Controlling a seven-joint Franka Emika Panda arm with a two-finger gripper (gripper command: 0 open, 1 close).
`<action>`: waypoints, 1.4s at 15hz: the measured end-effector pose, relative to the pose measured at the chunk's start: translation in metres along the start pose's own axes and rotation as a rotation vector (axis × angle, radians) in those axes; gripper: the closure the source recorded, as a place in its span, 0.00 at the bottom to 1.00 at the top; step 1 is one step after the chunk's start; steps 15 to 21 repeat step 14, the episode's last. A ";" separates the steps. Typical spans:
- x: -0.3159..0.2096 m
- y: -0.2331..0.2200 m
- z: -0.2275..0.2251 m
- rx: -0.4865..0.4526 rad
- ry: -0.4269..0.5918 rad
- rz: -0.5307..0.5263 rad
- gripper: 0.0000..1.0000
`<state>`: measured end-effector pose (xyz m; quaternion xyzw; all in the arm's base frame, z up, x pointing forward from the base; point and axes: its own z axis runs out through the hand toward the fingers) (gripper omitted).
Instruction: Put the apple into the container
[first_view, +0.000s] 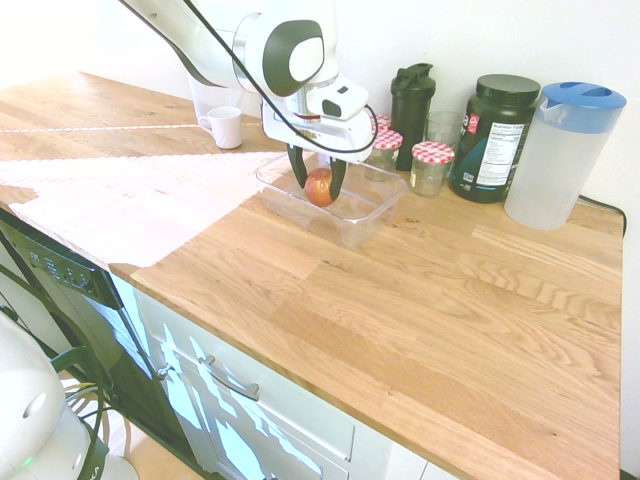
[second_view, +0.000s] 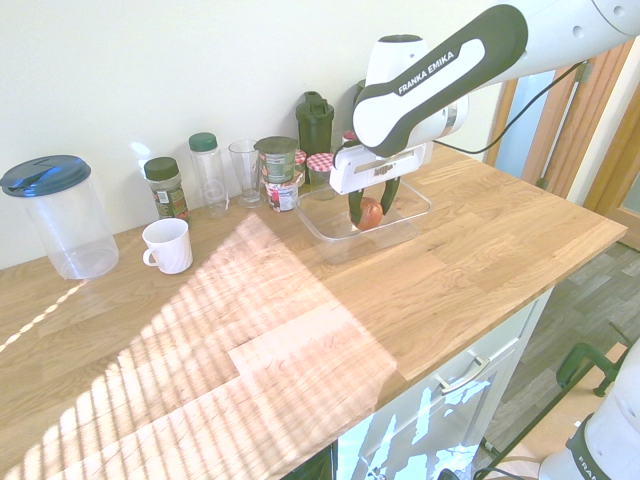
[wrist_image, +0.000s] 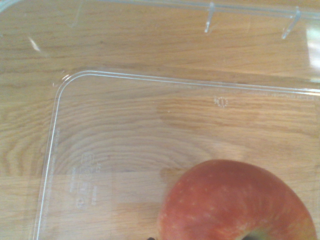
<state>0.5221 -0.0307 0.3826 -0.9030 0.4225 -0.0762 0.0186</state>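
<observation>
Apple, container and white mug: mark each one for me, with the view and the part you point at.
apple (first_view: 319, 187), first exterior view, its red front between the fingers.
container (first_view: 366, 213), first exterior view, its clear near wall.
white mug (second_view: 167, 244), second exterior view, its outer side.

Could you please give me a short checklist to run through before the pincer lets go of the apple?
1. Apple between the fingers of the pincer: ok, one finger on each side.
2. Apple over the container, inside its rim: ok in both exterior views.
3. Apple resting on the container floor: cannot tell; the wrist view shows the clear bottom close below.
4. Fingers clear of the container walls: ok, gaps on both sides.
5. Red-checked jars behind the container clear of the pincer: ok.
</observation>
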 end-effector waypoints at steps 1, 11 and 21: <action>-0.001 -0.001 0.001 -0.001 0.000 -0.002 0.00; -0.003 -0.011 -0.056 0.052 0.062 -0.031 0.00; -0.007 -0.015 -0.125 0.048 0.063 -0.042 0.00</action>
